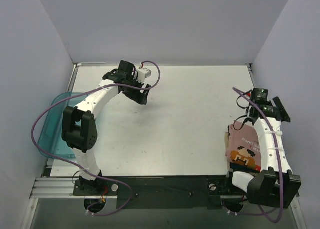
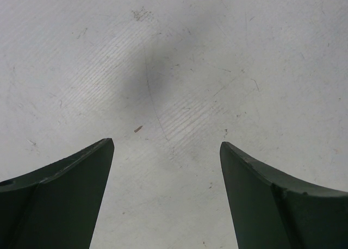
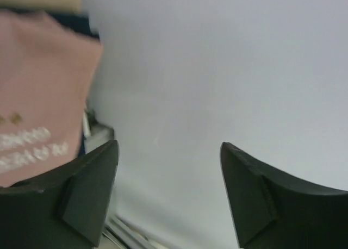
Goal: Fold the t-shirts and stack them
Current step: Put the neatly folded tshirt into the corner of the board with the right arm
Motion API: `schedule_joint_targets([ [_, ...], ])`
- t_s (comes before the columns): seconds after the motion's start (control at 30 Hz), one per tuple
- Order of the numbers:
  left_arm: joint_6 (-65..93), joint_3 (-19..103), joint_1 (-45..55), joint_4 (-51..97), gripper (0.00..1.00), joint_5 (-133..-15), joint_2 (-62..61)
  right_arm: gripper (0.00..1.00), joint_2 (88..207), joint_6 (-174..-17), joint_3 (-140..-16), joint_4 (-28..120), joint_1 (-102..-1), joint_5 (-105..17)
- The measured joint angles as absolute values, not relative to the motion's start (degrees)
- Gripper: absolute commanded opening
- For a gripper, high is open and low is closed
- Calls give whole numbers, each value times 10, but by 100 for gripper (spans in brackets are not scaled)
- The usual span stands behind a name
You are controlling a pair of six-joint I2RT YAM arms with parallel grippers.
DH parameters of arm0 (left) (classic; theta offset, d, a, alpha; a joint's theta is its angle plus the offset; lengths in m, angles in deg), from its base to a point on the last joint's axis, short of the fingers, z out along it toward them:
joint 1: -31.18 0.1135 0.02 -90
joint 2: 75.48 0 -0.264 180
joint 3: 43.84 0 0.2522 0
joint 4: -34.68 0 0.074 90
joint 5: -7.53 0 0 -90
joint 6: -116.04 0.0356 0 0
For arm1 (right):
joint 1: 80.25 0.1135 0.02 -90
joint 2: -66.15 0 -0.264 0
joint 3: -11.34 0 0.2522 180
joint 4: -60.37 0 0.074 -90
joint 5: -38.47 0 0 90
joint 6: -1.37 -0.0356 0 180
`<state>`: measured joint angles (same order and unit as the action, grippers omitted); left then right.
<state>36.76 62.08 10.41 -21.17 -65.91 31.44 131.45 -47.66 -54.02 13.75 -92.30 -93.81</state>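
Note:
The dusty pink t-shirt (image 1: pixel 245 148) lies folded at the near right of the table, print up, beside my right arm. It also shows blurred at the upper left of the right wrist view (image 3: pixel 43 80). A thin dark navy edge (image 3: pixel 91 31) shows under it; the rest of the navy t-shirt is hidden. My right gripper (image 1: pixel 283 113) is open and empty, raised beyond the shirt near the right wall, and its fingertips (image 3: pixel 106 151) frame only wall. My left gripper (image 1: pixel 140 96) is open and empty over bare table at the far left-centre, and its fingertips (image 2: pixel 106 145) touch nothing.
The translucent teal tray (image 1: pixel 54 123) hangs over the table's left edge beside my left arm. A tan flat piece (image 1: pixel 226 139) pokes out at the left edge of the shirt pile. Walls close the table on the left, back and right.

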Motion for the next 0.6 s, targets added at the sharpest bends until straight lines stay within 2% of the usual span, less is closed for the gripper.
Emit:
schedule_joint_targets([
  [0.13, 368, 621, 104, -213, 90, -660, 313, 86, 1313, -566, -664, 111, -857, -861],
  [0.17, 368, 620, 104, -213, 90, -660, 312, 91, 1310, -589, -681, 107, -838, -831],
  [0.23, 373, 615, 104, -214, 91, -660, 304, 94, 1303, -634, -693, 102, -803, -774],
  [0.4, 395, 586, 108, -222, 93, -668, 249, 100, 1299, -751, -671, 137, -742, -634],
  [0.6, 386, 488, 172, -201, 94, -656, 128, 100, 1298, -843, -552, 325, -668, -522],
])
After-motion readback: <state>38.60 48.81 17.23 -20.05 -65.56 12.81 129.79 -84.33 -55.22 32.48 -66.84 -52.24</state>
